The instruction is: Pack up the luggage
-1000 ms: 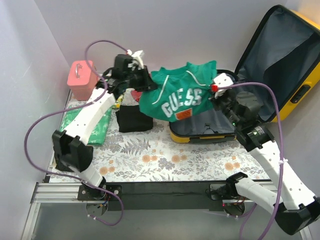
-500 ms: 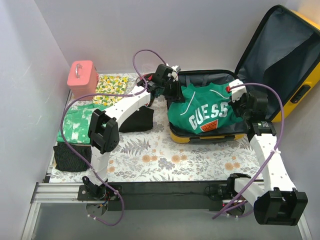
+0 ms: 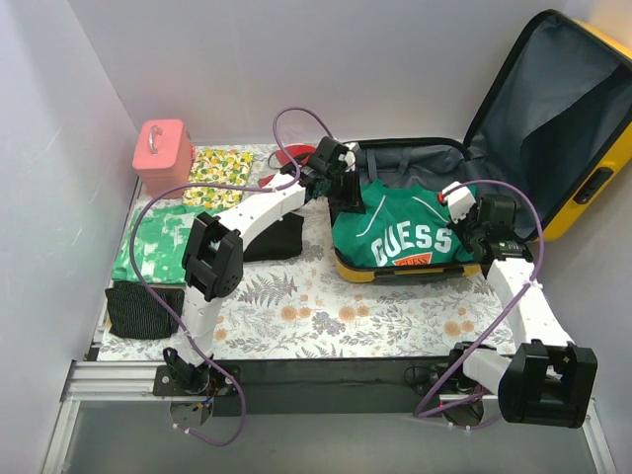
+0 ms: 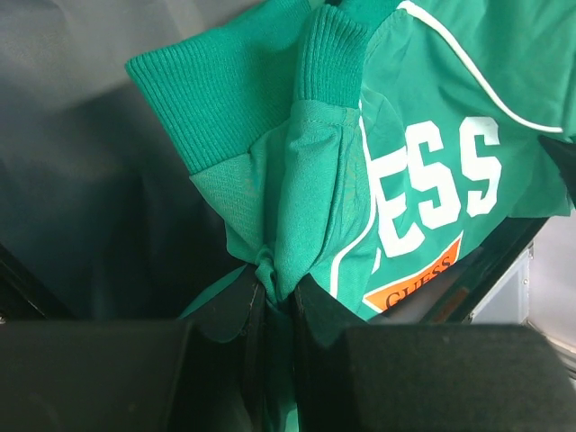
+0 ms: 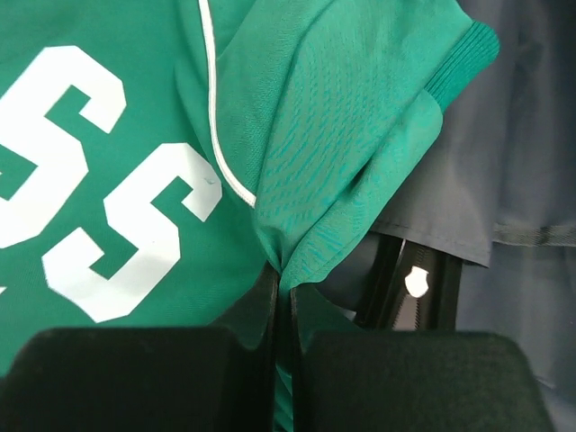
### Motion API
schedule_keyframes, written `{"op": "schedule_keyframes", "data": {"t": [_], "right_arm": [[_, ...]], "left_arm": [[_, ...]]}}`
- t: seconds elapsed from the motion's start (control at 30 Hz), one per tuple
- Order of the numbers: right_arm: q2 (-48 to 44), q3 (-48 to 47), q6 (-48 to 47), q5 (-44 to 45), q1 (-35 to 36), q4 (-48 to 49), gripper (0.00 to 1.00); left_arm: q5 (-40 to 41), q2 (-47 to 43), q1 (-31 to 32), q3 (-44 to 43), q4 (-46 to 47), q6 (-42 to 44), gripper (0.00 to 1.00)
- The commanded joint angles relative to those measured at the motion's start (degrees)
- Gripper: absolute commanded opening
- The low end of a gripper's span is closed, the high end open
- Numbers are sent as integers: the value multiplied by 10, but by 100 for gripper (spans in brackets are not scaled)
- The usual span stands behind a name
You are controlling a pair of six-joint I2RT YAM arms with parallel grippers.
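The yellow suitcase (image 3: pixel 592 188) lies open at the right, lid raised against the back wall, grey lining showing. A green shirt (image 3: pixel 400 229) with white GUESS lettering lies spread in its lower half and reaches the front edge. My left gripper (image 3: pixel 346 197) is shut on the shirt's left shoulder; the left wrist view shows the fabric (image 4: pixel 310 171) bunched between the jaws. My right gripper (image 3: pixel 464 219) is shut on the shirt's right shoulder; the right wrist view shows the fabric (image 5: pixel 315 180) pinched there, beside the suitcase zipper (image 5: pixel 414 281).
A small pink case (image 3: pixel 161 156) stands at the back left. A yellow lemon-print cloth (image 3: pixel 219 166), a green patterned cloth (image 3: pixel 158 243), a dark striped cloth (image 3: pixel 140 308) and a black folded garment (image 3: pixel 281 235) lie on the floral table cover (image 3: pixel 326 316). A red item (image 3: pixel 296 153) sits behind the left arm.
Both grippers carried the green shirt from above the table's middle to the right and down into the open suitcase, where it now lies spread.
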State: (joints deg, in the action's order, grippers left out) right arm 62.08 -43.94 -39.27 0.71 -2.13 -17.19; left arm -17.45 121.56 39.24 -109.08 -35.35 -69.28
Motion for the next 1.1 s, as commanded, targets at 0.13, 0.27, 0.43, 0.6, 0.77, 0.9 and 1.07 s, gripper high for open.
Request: {"op": "schedule_keyframes", "data": {"t": [0.13,0.27,0.43,0.6,0.77,0.9,1.07], "right_arm": [[47,12,-4,25,-9,54,1],[67,27,-22,44,-15,89,1],[93,38,-46,36,-38,121,1],[98,29,-38,0,-38,130,9],[103,-3,-25,-3,-38,95,55],[81,-41,-2,-39,-38,53,77],[63,-130,38,-83,-38,-16,82]], "left_arm": [[24,14,4,10,-5,-10,0],[24,31,5,1,-2,-12,0],[44,42,7,4,-9,-22,0],[54,27,7,13,-9,-25,0],[61,1,7,-3,-9,-17,18],[61,-28,7,-37,-7,13,42],[75,-76,-6,-68,-1,44,69]]}}
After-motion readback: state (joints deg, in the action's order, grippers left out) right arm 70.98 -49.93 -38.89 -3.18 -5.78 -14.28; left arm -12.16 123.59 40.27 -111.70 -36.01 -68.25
